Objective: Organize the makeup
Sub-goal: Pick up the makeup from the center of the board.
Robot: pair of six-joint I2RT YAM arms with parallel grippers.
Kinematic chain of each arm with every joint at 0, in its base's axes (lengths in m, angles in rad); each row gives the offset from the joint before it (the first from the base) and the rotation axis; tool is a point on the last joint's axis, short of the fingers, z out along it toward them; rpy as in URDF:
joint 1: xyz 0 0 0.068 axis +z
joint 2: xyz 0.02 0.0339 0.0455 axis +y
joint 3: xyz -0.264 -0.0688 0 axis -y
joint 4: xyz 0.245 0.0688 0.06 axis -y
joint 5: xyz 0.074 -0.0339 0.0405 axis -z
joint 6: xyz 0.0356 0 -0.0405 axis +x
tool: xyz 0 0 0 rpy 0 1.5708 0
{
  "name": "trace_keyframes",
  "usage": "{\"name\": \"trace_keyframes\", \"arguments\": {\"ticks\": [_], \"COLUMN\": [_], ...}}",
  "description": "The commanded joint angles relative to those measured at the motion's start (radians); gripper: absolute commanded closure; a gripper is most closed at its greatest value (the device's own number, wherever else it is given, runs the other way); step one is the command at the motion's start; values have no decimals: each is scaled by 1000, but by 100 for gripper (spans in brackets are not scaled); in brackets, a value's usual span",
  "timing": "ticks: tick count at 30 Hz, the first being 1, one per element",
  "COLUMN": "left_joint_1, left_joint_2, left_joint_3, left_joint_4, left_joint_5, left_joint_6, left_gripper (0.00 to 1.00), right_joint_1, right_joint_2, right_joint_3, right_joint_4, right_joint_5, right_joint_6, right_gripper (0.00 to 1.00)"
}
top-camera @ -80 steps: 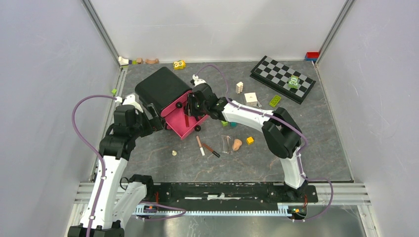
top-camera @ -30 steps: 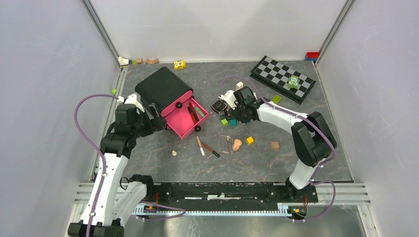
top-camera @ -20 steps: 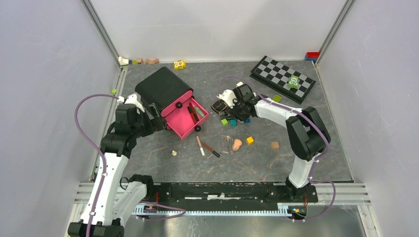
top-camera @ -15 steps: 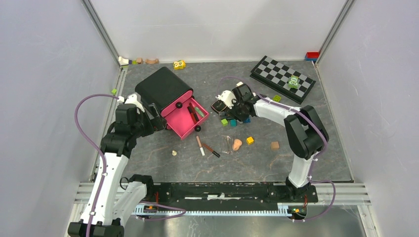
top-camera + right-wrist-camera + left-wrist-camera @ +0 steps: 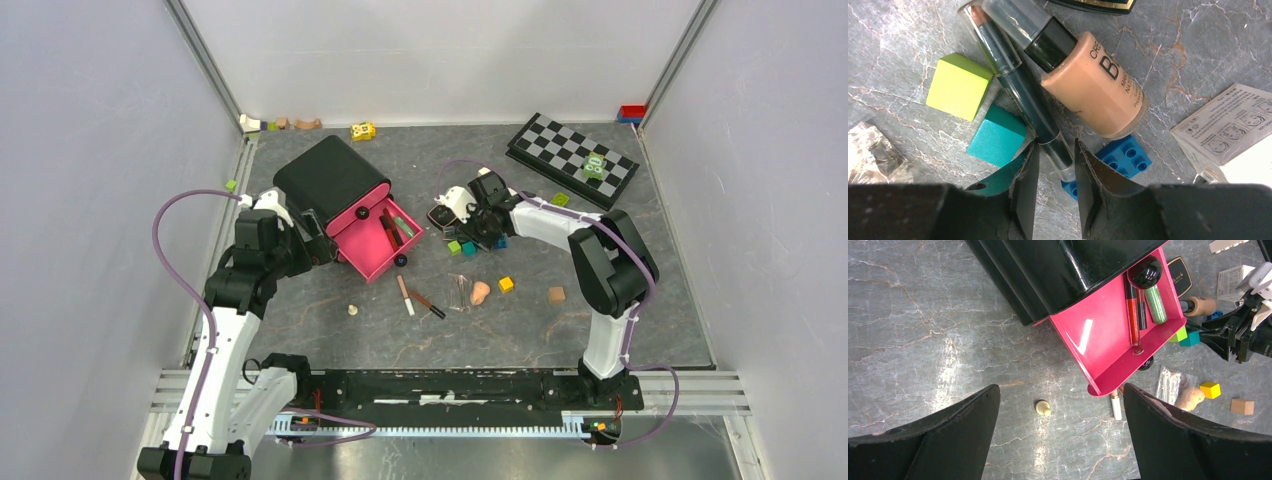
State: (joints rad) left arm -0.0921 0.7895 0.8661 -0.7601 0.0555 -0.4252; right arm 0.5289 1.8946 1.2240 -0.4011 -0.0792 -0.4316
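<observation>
A black box (image 5: 325,175) has its pink drawer (image 5: 1098,335) pulled out, with a red tube (image 5: 1132,315), a thin dark stick (image 5: 1142,307) and a green tube (image 5: 1156,304) inside. My right gripper (image 5: 1056,150) is low over a dark teal tube (image 5: 1023,95), open, its fingers narrowly on either side of the tube's clear end. A peach foundation bottle (image 5: 1093,85) lies against that tube, and a black compact (image 5: 440,214) is beyond it. Two pencils (image 5: 405,296) (image 5: 427,304) and a peach sponge (image 5: 480,292) lie on the table. My left gripper (image 5: 1062,430) hangs wide open beside the box.
A lime block (image 5: 959,86), a teal block (image 5: 997,135) and a blue brick (image 5: 1125,157) crowd the teal tube. A white carton (image 5: 1228,130) lies to the right. A chessboard (image 5: 572,158) is at the back right; a yellow cube (image 5: 506,284) and a tan cube (image 5: 556,294) sit nearer.
My right gripper left the drawer, came over the cluster by the compact, and its jaws narrowed around the teal tube's end. The left arm has stayed still.
</observation>
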Motion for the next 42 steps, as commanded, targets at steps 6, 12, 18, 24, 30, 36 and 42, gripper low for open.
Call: {"name": "trace_keyframes", "arguments": {"ticks": [6,12,18,24,30,36,42], "left_joint_1": [-6,-5,-5,-5,-5,-5,-5], "left_joint_2": [-5,-4,-5,-7,-11,-19,-26], "left_joint_3": [1,1,1,1,1,1,1], "left_joint_4": [36,36,38,38,38,36,38], "left_joint_5": [16,18,19,21,18,10,10], "left_joint_6": [31,31,31,31,29,29,29], "left_gripper": [1,1,1,1,1,1,1], "right_joint_1": [-4,-1,0,9,143,199,209], "right_joint_2": [-119,-202,-272,-314,-302,-240,-197], "right_joint_3": [-73,-101,-118,-53,89,205,236], "right_joint_4": [24,7,-5,-31,-124,-182,-170], "right_joint_5": [-15,-55,-55,-2,55,-27,-110], "right_joint_6": [31,27,57,255,493,755,971], "right_gripper": [75,86,92,100,100,100,100]}}
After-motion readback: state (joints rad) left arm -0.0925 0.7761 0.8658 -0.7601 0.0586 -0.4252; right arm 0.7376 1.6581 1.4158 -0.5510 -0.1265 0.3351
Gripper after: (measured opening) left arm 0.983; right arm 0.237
